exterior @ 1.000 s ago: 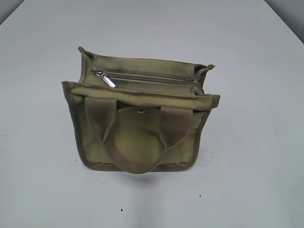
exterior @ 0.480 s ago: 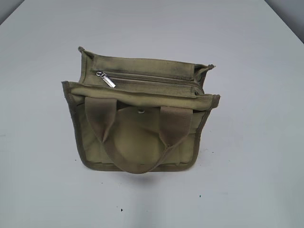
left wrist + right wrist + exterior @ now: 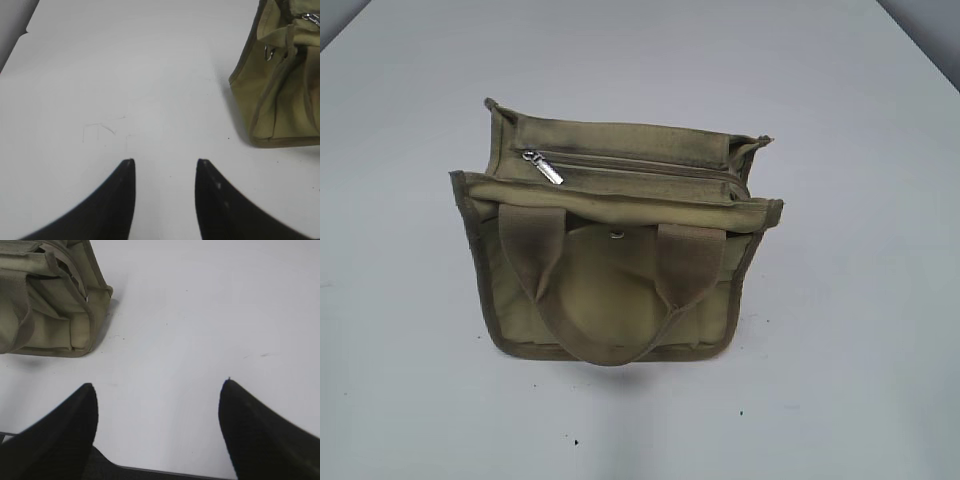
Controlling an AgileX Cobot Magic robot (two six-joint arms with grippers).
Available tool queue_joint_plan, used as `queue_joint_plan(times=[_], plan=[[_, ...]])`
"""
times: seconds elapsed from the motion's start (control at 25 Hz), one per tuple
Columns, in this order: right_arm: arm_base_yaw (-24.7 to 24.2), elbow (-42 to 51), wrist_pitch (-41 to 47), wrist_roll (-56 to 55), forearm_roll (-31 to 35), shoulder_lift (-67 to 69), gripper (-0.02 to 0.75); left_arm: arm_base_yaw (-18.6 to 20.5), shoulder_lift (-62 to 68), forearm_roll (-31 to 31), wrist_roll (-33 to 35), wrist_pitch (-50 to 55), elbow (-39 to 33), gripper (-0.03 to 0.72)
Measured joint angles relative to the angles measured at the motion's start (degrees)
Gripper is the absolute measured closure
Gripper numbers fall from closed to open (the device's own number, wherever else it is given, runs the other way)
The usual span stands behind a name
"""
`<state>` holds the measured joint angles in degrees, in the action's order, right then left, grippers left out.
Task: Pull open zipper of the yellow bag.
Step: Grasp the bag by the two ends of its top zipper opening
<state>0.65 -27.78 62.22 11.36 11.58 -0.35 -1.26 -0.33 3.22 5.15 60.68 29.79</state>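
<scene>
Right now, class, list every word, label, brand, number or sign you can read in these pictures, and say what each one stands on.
Readable text: none.
Silver pull tab of the zipper: may carry faint marks, too small and blurred to read.
Yellow bag: no label, brand or number shows in any view.
Table: only dark specks and faint scratches, no writing.

The yellow bag (image 3: 615,240) stands mid-tabletop (image 3: 860,300), its zipper (image 3: 630,165) running across the top, pull tab (image 3: 544,168) at the left end. Both handles (image 3: 610,290) hang down the near side.
</scene>
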Motion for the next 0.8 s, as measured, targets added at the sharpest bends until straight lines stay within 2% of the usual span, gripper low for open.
queue_joint_plan(times=[0.28,0.44,0.56,0.68,0.8], plan=[[0.0,0.0,0.0,0.0,0.0,0.0,0.156,-2.07,0.05,0.12,0.0,-0.04,0.0,0.377],[0.0,-0.21,-1.12,0.0,0.39,1.76,0.156,-2.53,4.08,3.12,0.0,-1.84,0.76,0.377],[0.19,-0.63,-5.55,0.0,0.97,5.83,0.156,-2.57,10.43,10.33,0.0,-8.93,1.81,0.377],[1.94,-0.87,-12.12,0.05,1.19,10.0,0.156,-2.57,19.34,20.7,0.71,-17.53,2.16,0.377],[4.84,-1.2,-16.9,0.16,1.41,15.78,0.156,-2.57,30.57,34.34,8.34,-19.79,4.05,0.377]])
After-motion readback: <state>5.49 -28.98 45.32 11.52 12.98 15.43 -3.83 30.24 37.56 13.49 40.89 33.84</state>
